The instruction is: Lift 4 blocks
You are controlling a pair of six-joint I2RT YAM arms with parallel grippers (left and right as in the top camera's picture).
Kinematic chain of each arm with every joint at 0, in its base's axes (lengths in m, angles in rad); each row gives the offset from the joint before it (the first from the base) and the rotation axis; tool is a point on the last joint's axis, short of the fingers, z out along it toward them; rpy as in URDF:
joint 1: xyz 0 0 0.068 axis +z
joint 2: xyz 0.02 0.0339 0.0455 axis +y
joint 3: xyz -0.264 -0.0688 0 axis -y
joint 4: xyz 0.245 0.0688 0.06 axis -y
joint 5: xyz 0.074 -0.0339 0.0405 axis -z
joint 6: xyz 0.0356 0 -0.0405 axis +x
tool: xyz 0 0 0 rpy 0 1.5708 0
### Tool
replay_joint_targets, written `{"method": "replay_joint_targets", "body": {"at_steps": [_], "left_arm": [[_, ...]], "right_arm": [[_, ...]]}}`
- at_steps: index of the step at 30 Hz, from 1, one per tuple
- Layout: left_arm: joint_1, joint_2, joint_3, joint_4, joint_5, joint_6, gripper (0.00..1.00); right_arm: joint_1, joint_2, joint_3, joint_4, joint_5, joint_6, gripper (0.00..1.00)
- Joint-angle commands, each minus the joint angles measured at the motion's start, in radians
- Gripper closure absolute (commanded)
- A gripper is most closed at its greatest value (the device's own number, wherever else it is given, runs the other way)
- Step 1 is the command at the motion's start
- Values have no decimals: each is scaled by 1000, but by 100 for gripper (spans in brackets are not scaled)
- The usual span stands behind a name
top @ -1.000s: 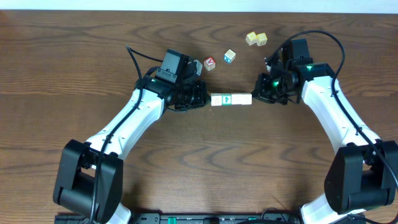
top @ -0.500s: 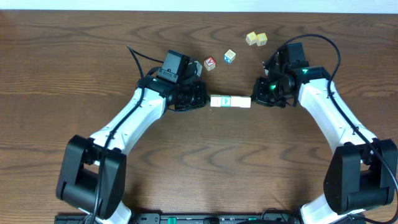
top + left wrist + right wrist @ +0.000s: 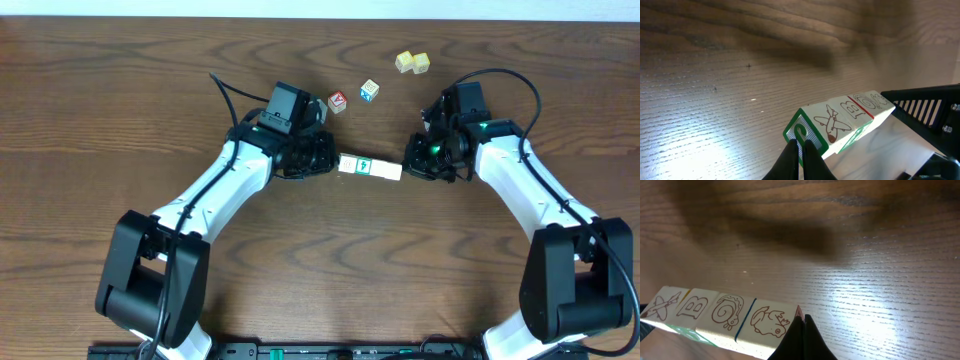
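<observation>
The 4 blocks point(image 3: 370, 167) form one straight row of cream-faced cubes, pinched end to end between my two grippers. My left gripper point(image 3: 334, 161) is shut, its closed tips point(image 3: 801, 146) pressing on the green-framed end face. My right gripper point(image 3: 407, 167) is shut too, its tips point(image 3: 802, 321) against the opposite end. The left wrist view shows the row point(image 3: 840, 125) with plane and letter drawings on top. The right wrist view shows the row point(image 3: 725, 312) with a plane, a B, a snail and a frog. The row seems to hang slightly above the table.
A red-faced cube point(image 3: 337, 101) and a blue-faced cube point(image 3: 370, 90) lie behind the row. Two pale yellow cubes point(image 3: 411, 63) sit further back right. Cables loop off both wrists. Bare wooden table point(image 3: 120, 110) surrounds the arms.
Both arms have shifted a little with the row still pinched between them. The row has turned slightly, so its right end now sits nearer the front.
</observation>
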State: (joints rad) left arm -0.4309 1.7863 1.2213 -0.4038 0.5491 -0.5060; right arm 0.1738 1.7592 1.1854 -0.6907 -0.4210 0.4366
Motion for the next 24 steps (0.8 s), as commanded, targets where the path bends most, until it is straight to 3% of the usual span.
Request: {"method": "replay_joint_targets", "body": {"at_steps": [1, 24], "left_arm": [[-70, 10, 12, 16, 92, -16, 93], [-77, 12, -20, 21, 40, -12, 93]], "right_arm": [[64, -6, 6, 18, -215, 16, 99], [64, -6, 6, 61, -196, 19, 99]]}}
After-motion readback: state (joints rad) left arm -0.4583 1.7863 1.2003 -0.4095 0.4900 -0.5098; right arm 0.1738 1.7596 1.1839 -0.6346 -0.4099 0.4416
